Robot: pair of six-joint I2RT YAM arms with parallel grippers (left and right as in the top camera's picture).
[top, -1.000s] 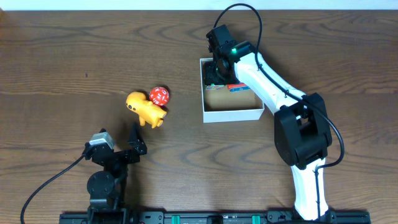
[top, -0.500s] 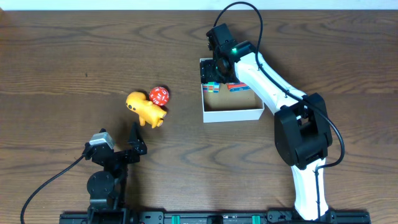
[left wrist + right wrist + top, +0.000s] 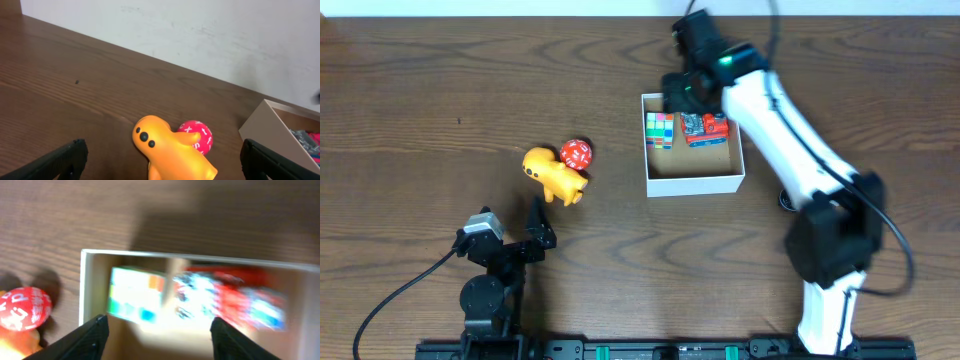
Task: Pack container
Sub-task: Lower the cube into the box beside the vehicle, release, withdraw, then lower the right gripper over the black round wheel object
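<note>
While our right gripper [image 3: 162, 332] hovers at the container's [image 3: 692, 184] 12 o'clock edge, fingers partly open and empty, our left gripper [image 3: 165, 157] sits wide open, holding nothing. We see the container at 3 o'clock from the yellow toy [image 3: 553, 176], with a colour cube [image 3: 659, 129] in its 10 o'clock corner.

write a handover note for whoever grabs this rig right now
Left pincer: open, empty, raised near the table's front, facing the yellow toy and red ball.
Right pincer: partly open, empty, above the container.
Done: colour cube and red-and-blue toy lie in the container's far half.
Left to do: yellow toy and red ball sit close together outside, to the container's left; both need packing.
</note>
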